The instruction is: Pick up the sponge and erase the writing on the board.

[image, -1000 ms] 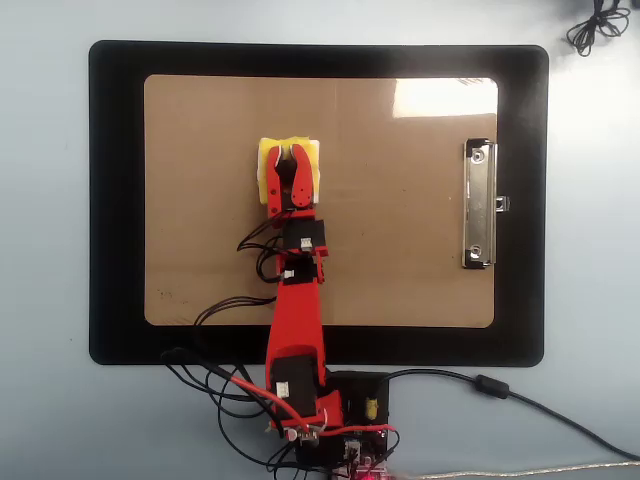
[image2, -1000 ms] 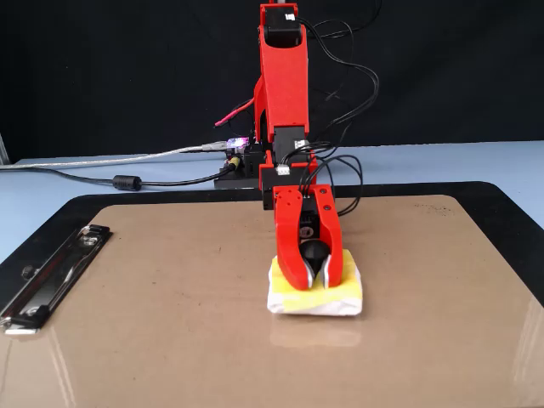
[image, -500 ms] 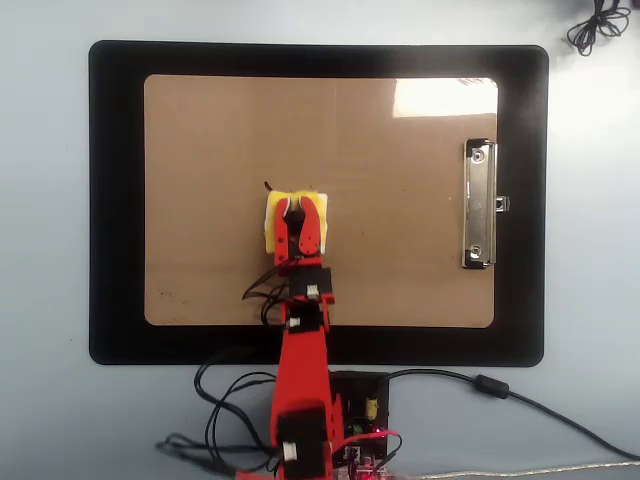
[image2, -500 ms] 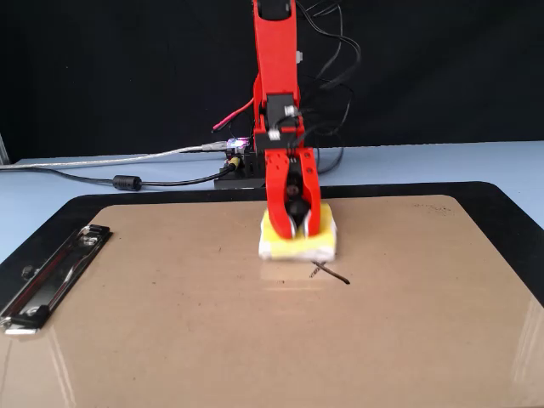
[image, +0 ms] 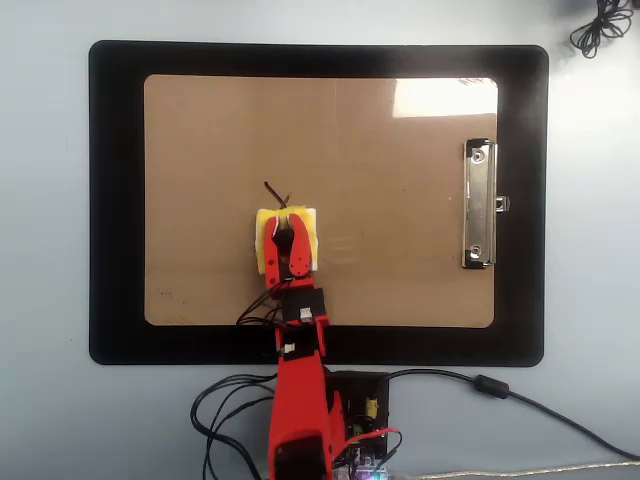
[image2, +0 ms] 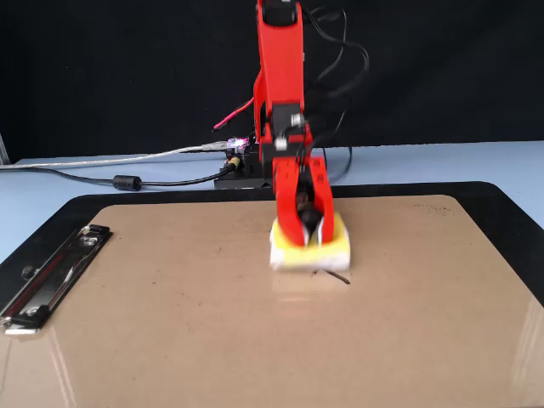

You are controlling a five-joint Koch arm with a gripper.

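The yellow sponge (image: 265, 240) (image2: 333, 246) lies flat on the brown board (image: 400, 250) (image2: 170, 323), a little toward the arm's base from the board's middle. My red gripper (image: 287, 229) (image2: 311, 238) is shut on the sponge's black knob from above. A short dark remnant of the writing (image: 275, 192) (image2: 333, 274) shows on the board just beyond the sponge's far edge. The rest of the board's surface looks bare.
The board rests on a larger black mat (image: 115, 200) (image2: 510, 212). Its silver clip (image: 479, 205) (image2: 51, 276) lies at one short end. The arm's base with cables (image: 350, 420) (image2: 238, 166) stands off the mat's near edge. A cable coil (image: 600, 20) lies in a corner.
The gripper dragged the sponge from the board's middle toward the arm's base, uncovering a short dark stroke, and has now shifted slightly back toward that stroke.
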